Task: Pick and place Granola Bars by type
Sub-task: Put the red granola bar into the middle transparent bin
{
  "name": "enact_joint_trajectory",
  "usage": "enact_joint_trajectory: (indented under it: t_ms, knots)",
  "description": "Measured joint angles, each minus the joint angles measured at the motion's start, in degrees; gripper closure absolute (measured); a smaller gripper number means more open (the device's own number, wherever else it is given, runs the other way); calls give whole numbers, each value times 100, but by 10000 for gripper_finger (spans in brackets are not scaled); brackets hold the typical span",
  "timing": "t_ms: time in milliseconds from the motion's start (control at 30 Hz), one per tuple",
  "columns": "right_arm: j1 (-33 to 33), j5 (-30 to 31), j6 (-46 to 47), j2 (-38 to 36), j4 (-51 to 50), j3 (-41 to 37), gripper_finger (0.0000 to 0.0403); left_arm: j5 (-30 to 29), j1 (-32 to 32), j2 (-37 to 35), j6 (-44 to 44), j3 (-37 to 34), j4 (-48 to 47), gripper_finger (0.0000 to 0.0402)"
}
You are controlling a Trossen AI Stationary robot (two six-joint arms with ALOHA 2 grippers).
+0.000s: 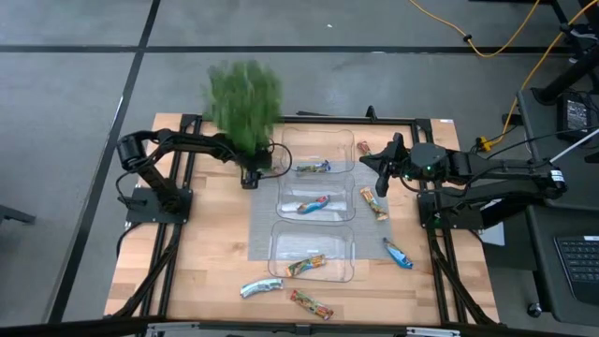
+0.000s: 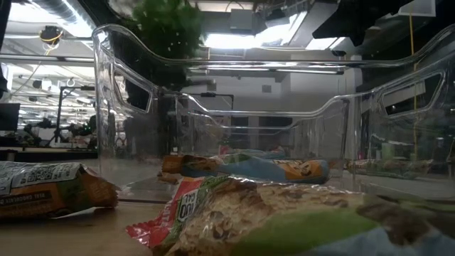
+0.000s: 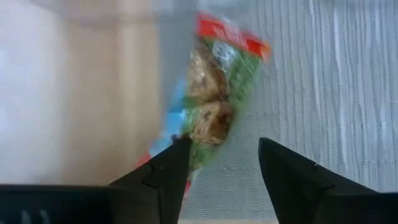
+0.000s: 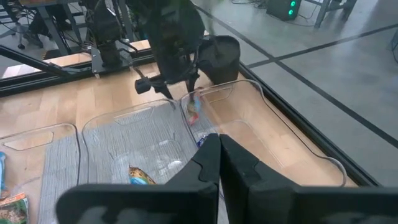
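Fingers on my left gripper (image 3: 219,163) stand apart, a red-and-green granola bar (image 3: 214,93) lying below and past the tips; they don't pinch it. From above, that gripper (image 1: 251,176) sits near the table's far edge, just beside the left wall of the far tray (image 1: 348,140), which holds one bar (image 1: 313,168). My right gripper (image 4: 219,163) has its fingers pressed together on nothing and waits off that tray's right side, toward the far right corner. The middle tray (image 1: 348,211) holds one bluish bar (image 1: 314,205), and the near tray (image 1: 348,271) one bar (image 1: 306,266). Loose bars lie outside the trays: three along the right edge (image 1: 397,254) and two by the near edge (image 1: 260,287).
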Motion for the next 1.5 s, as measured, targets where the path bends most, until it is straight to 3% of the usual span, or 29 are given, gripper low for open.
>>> enact_joint_trajectory:
  t_ms: [300,967,1500]
  knots:
    - [0,0,0,0,0,0,395,-12,17,-7,-81,-5,-15,188]
    - [0,0,-160,0,-2,0,395,-591,70,-806,-205,-16,-236,187]
    - [0,1,-133,0,-3,0,395,-629,56,-846,-398,-3,-306,188]
